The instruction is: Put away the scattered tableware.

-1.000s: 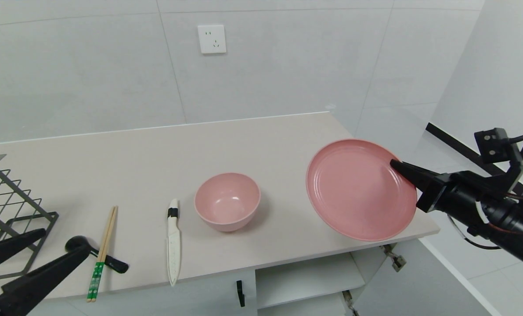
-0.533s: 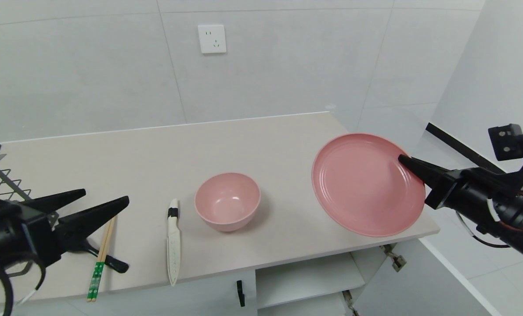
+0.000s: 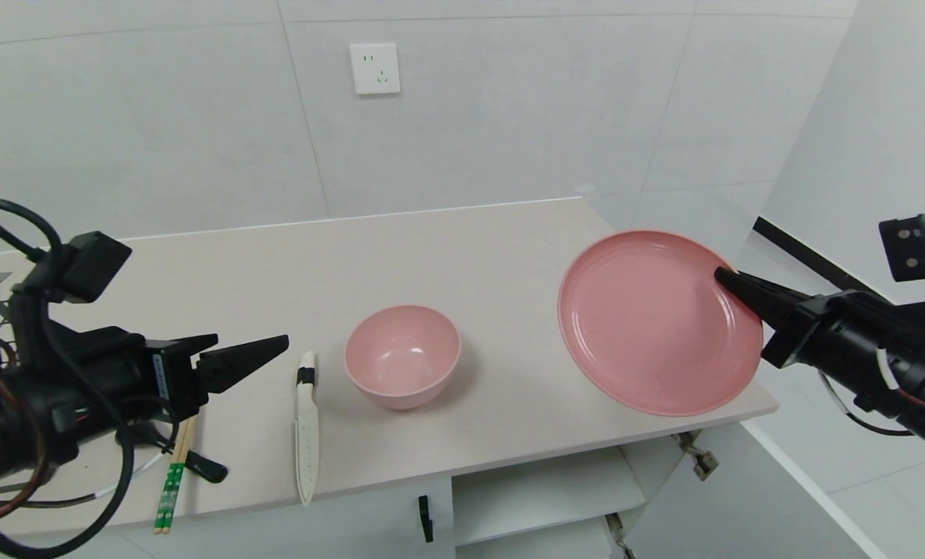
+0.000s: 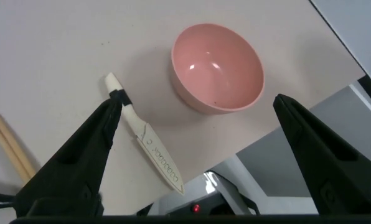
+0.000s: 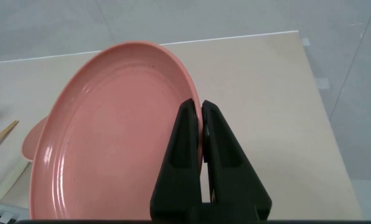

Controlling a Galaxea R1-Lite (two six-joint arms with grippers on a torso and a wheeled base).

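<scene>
Right fingers: the right gripper (image 3: 722, 276) has its tapered black fingers pinching the right rim of the plate (image 3: 648, 326), one on each face.
Plate: pink, round and smooth, with a shallow ridged rim. It is tilted with its face toward the left, above the right end of the worktop (image 3: 431, 248). I cannot tell whether its lower rim touches.
Left fingers: the left gripper (image 3: 251, 339) is spread wide and holds nothing. It points right above the worktop's left part.
Knife: the cream sheathed knife (image 3: 307, 423) lies just right of the left fingertips. Its long axis runs near to far, and its near end reaches the worktop's near edge.
Bowl: the pink bowl (image 3: 402, 353) is round, glossy and upright, between knife and plate, apart from both.
Chopsticks: the wooden chopsticks (image 3: 175, 466) have green near ends and lie near to far, under the left arm.
Open room: bare worktop stretches behind the bowl to the tiled wall.
</scene>
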